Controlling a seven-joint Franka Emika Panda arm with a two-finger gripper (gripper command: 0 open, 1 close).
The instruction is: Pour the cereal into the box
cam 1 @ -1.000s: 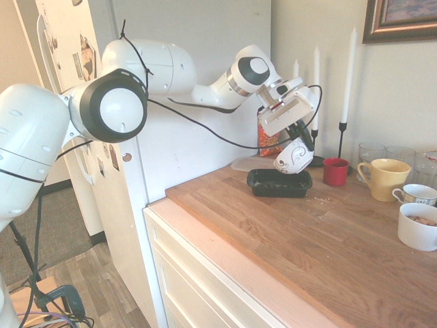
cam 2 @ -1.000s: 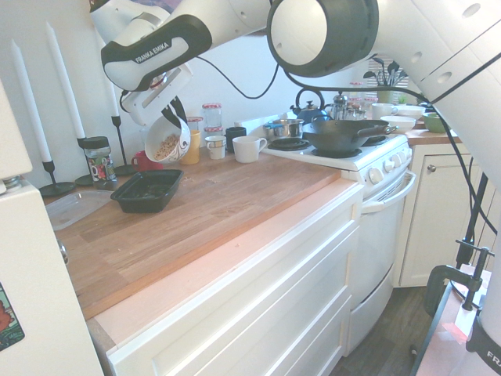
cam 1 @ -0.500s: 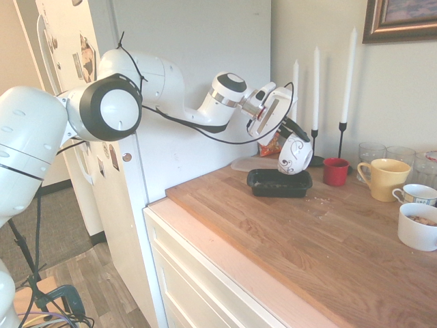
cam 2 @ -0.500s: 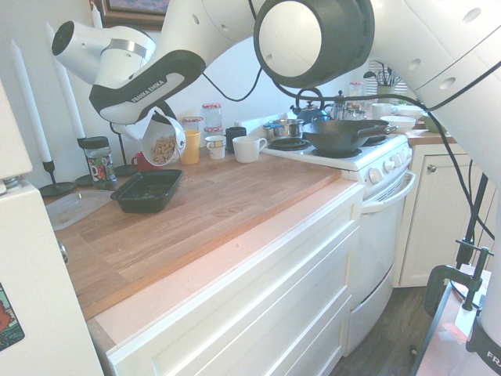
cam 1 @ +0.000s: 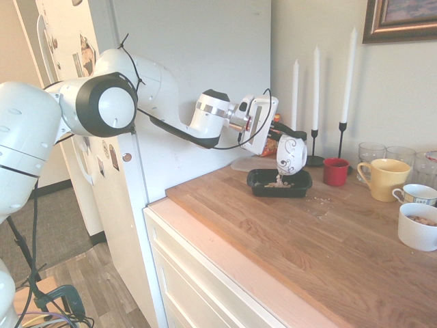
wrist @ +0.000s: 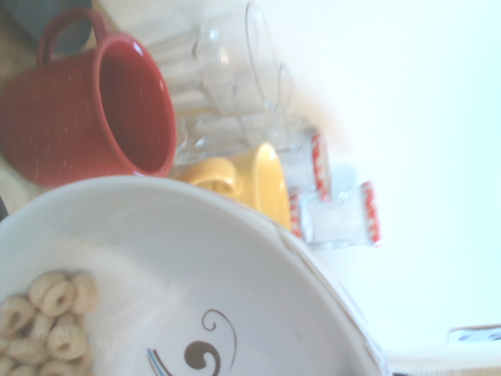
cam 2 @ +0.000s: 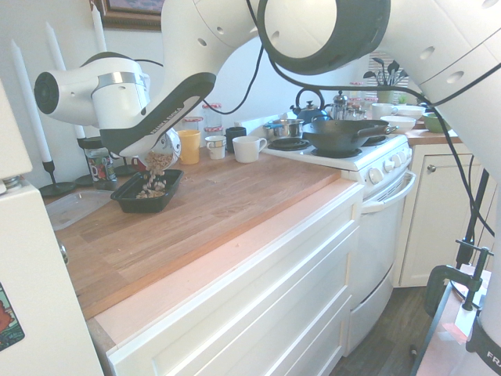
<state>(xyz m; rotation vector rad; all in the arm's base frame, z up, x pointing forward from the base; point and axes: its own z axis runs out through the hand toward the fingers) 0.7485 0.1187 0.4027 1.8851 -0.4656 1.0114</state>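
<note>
The gripper (cam 1: 278,134) is squeezed shut on the rim of the white swirl bowl (cam 1: 291,154) and holds it tipped over. Right under the bowl's low edge sits the black box (cam 1: 296,184) on the bench (cam 1: 328,239). The cereal (cam 2: 152,177) is spilling straight down into the box, and some rings (wrist: 48,317) are in the bowl. The bowl has to stay over the box, because the cereal falls straight down.

the wooden counter (cam 1: 328,239) lies bare in front of the black box (cam 1: 278,183). behind it stand candlesticks (cam 1: 341,89); beside it a red mug (cam 1: 335,171), yellow mug (cam 1: 384,178) and glasses (cam 1: 372,152) crowd the wall side.
</note>
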